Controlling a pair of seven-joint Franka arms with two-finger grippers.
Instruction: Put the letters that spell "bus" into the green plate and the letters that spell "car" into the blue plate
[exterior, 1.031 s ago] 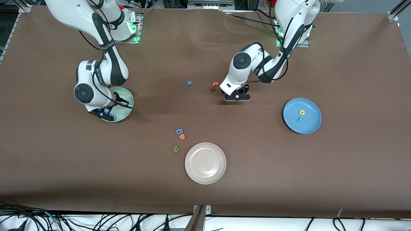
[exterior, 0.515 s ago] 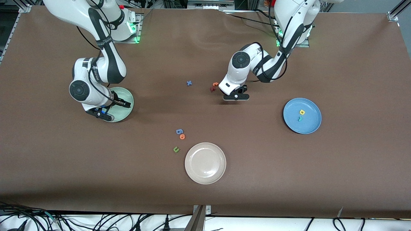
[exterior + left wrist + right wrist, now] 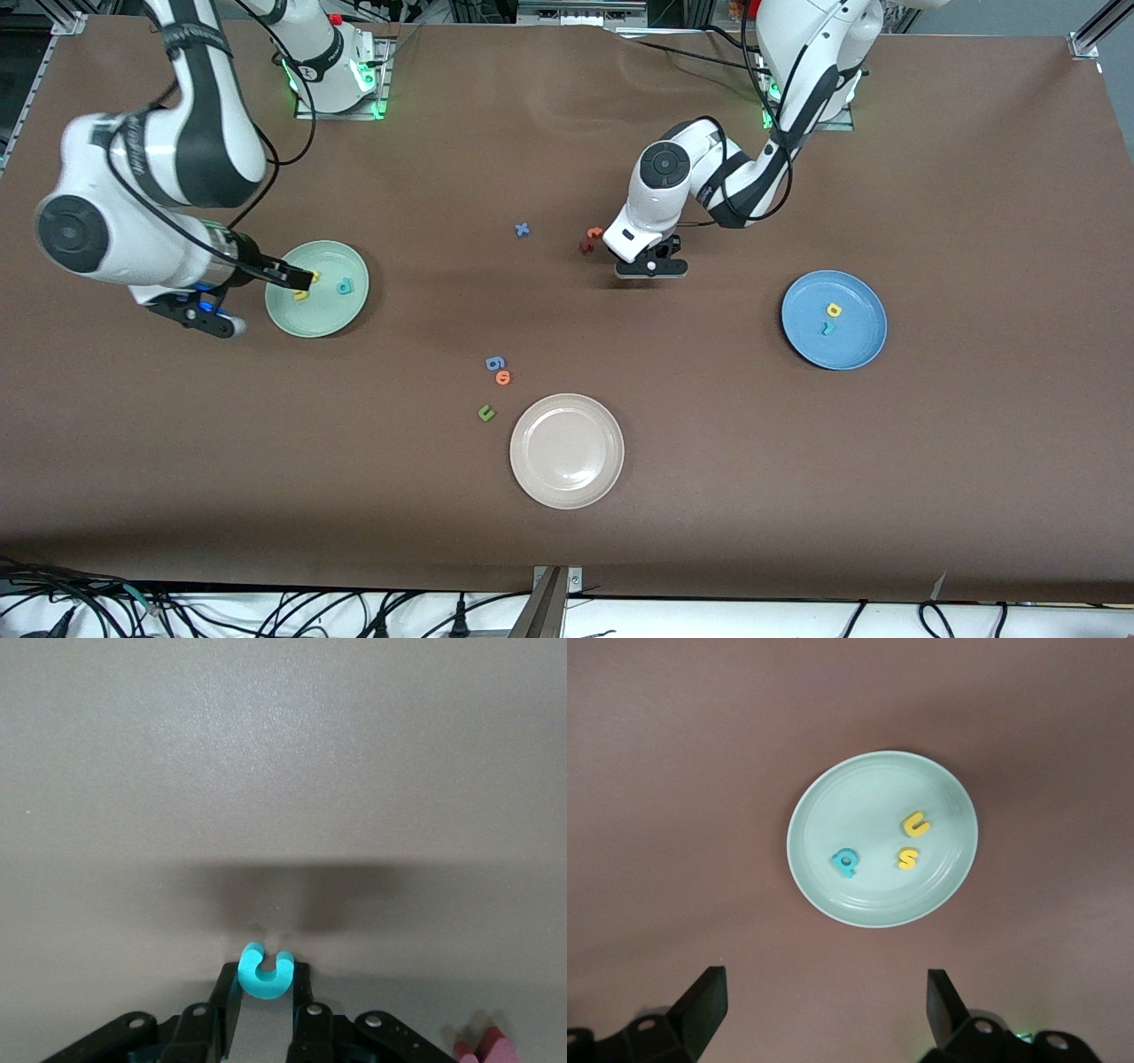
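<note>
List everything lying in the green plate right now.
In the green plate lie three letters: a teal b, a yellow u and a yellow s. From the front, the right gripper partly covers the yellow ones.

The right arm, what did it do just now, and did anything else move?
The right pincer let go and rose off the green plate, its jaws now wide open; the teal b, yellow u and yellow s lie in it. The left pincer closed on the teal c down on the table. Plates and other letters stayed put.

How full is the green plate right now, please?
Holding three letters: the green plate carries a teal b, yellow u and yellow s.
</note>
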